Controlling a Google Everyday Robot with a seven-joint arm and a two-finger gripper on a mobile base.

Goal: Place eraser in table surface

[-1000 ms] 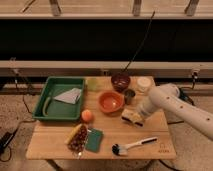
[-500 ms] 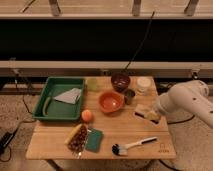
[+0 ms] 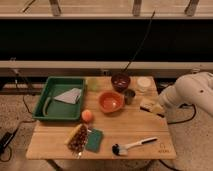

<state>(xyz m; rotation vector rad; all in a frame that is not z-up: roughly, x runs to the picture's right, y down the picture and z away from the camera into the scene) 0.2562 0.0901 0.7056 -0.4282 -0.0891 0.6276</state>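
Observation:
The eraser [image 3: 148, 104], a small cream block with a dark base, is at the end of my white arm over the right side of the table surface [image 3: 131, 126], a pale wooden top. My gripper [image 3: 153, 108] is shut on the eraser, just right of a small metal cup [image 3: 129, 96]. The arm reaches in from the right edge of the view. Whether the eraser touches the wood I cannot tell.
A green tray [image 3: 47, 95] holding a grey cloth sits at the left. An orange bowl [image 3: 111, 101], dark bowl [image 3: 120, 81], white lid [image 3: 144, 83] and pale cup [image 3: 92, 83] stand at the back. An orange [image 3: 87, 115], snack bag [image 3: 77, 137], teal sponge [image 3: 93, 140] and brush [image 3: 132, 146] lie in front.
My gripper has carried the eraser to the right and slightly back, away from the orange bowl, and the arm has drawn back toward the right edge.

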